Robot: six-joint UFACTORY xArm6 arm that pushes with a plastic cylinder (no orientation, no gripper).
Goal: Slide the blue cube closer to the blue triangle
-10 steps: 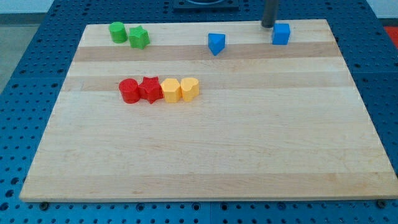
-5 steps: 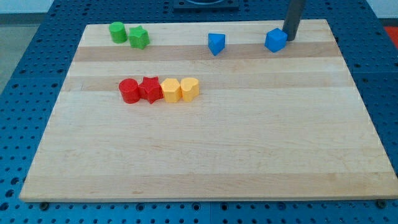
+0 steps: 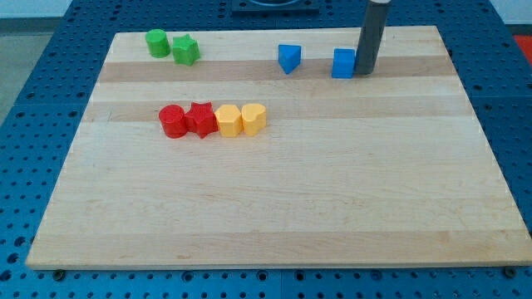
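Observation:
The blue cube (image 3: 342, 63) sits near the top of the wooden board, right of centre. My tip (image 3: 365, 73) touches the cube's right side, with the dark rod rising above it. The blue triangle (image 3: 288, 58) stands a short way to the cube's left, with a gap of about one block's width between them.
A green cylinder (image 3: 156, 41) and a green star (image 3: 185, 51) sit at the top left. A row at mid left holds a red cylinder (image 3: 173, 121), a red star (image 3: 200, 120), and two yellow blocks (image 3: 229, 120) (image 3: 253, 119), all touching.
My tip moved from behind the cube round to its right side, then leftward. The blue cube slid left and slightly down, toward the blue triangle.

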